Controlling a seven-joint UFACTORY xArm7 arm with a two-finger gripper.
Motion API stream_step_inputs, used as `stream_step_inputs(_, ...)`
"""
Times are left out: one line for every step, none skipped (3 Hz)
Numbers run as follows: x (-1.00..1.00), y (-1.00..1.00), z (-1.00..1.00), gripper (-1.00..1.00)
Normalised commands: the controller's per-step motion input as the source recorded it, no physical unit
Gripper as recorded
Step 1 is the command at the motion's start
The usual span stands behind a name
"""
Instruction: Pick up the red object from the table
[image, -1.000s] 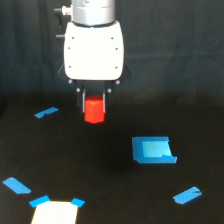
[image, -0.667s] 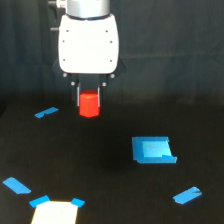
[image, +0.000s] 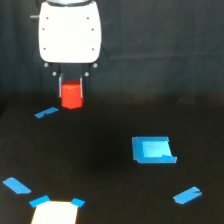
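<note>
The red object (image: 71, 95) is a small bright red-orange block. It hangs between the two short dark fingers of my gripper (image: 71, 90), which is shut on it below the white arm housing (image: 69, 32). The object is lifted off the dark table (image: 100, 165), at the upper left of the exterior view. Its top is partly hidden by the fingers.
A blue tape strip (image: 46, 112) lies just below and left of the held object. A blue square patch (image: 152, 150) sits at centre right. More blue strips lie at the lower right (image: 187, 195) and lower left (image: 17, 185). A pale rectangle (image: 55, 212) is at the bottom edge.
The arm has moved up and toward the exterior view's left, carrying the red object with it. The tape pieces on the table have not moved.
</note>
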Motion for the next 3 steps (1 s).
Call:
stream_step_inputs(0.25, 0.37, 1.00, -1.00)
stream_step_inputs(0.17, -0.36, 1.00, -1.00)
stream_step_inputs(-0.46, 0.03, 0.61, -0.93)
